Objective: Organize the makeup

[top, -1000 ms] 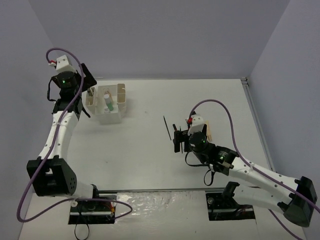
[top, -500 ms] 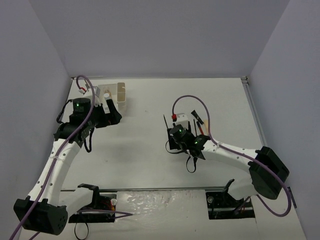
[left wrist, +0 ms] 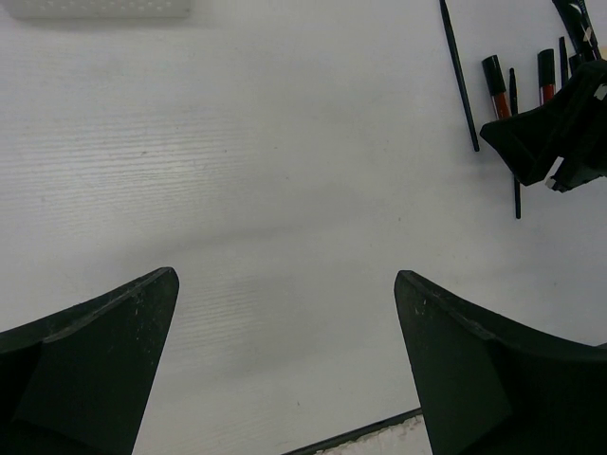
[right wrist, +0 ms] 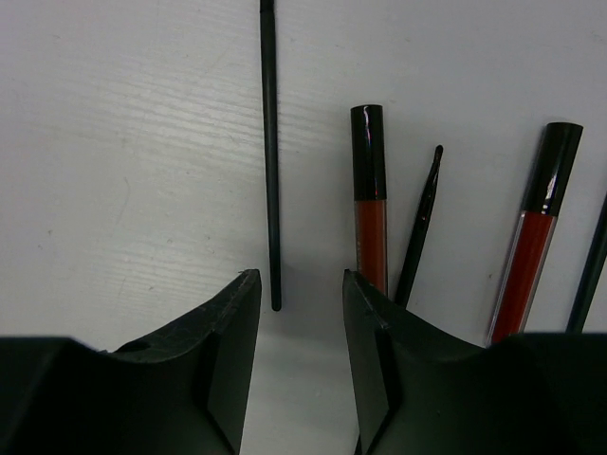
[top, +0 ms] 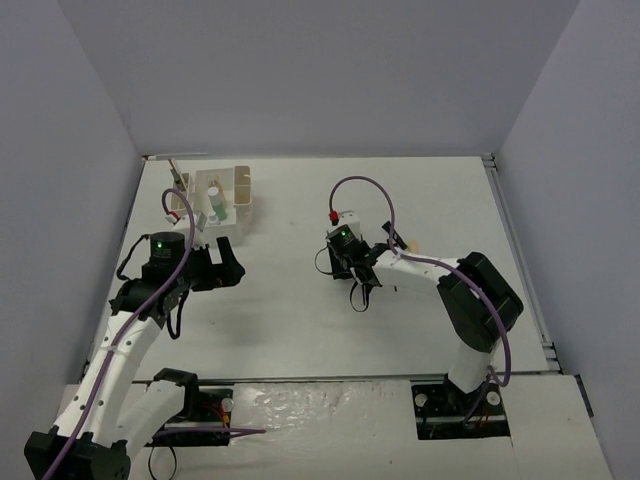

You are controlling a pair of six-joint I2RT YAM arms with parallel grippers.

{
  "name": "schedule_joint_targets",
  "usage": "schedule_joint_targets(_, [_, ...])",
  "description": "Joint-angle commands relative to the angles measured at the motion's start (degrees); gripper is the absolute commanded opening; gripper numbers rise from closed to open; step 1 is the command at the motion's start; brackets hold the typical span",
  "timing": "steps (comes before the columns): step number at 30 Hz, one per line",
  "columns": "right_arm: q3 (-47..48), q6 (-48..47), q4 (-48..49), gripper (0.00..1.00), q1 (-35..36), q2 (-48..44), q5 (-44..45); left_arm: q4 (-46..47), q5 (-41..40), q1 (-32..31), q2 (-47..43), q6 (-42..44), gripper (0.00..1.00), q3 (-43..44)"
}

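The makeup lies in a row under my right gripper (right wrist: 301,280): a thin black pencil (right wrist: 270,152), a red tube with a black cap (right wrist: 369,190), a thin black brush (right wrist: 420,227) and a second red tube (right wrist: 536,237). The jaws stand narrowed, with the pencil's near end between the tips and a gap on both sides. A green bottle (top: 217,210) stands in the white-and-beige box (top: 240,190). My left gripper (left wrist: 286,277) hangs wide open over bare table, nothing between its fingers, well left of the pencil (left wrist: 458,71) and red tubes (left wrist: 495,87).
The box stands at the far left of the table, just beyond my left arm (top: 150,300). Grey walls close the table on three sides. My right arm's forearm (top: 420,268) crosses just near of the makeup row.
My left arm pulled back from the box toward the near side, still open. My right gripper came down over the black pencil and its jaws narrowed.
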Motion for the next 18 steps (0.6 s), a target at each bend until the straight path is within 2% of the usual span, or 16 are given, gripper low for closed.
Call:
schedule_joint_targets(1, [3.1,-1.5,1.7,0.36,-0.4,-0.4,0.9,1.9,-0.5,-0.1,-0.5,1.1,0.97,1.3])
schedule_joint_targets(18, [2.4,-4.1,1.9,0.24,-3.9,1.7,0.7,1.5,-0.7,0.4,-0.7,1.1,0.97,1.2])
